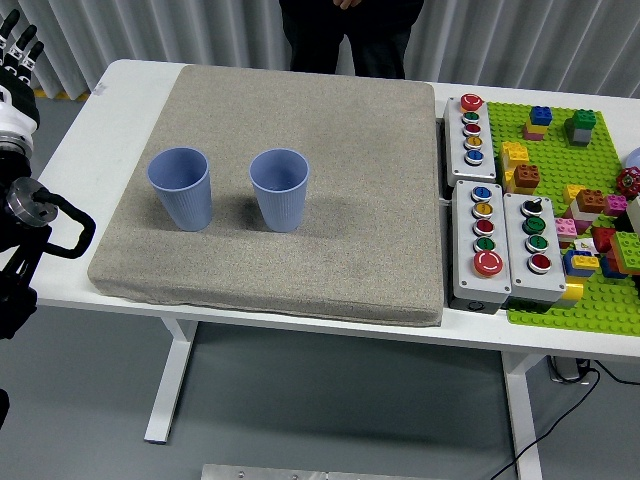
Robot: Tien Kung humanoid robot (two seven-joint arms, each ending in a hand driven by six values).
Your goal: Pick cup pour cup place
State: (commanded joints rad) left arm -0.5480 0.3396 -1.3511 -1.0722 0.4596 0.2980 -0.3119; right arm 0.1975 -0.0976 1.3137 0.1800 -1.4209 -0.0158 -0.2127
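My left robot hand (18,50) sits raised at the far left edge, fingers straight and spread, holding nothing; the black arm hangs below it. I can't see the right arm.

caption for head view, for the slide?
Two blue cups upright on grey mat; left hand raised at table's left edge.

White table (120,95) bears grey mat (300,150), button boxes (505,250), green baseplate (590,290).
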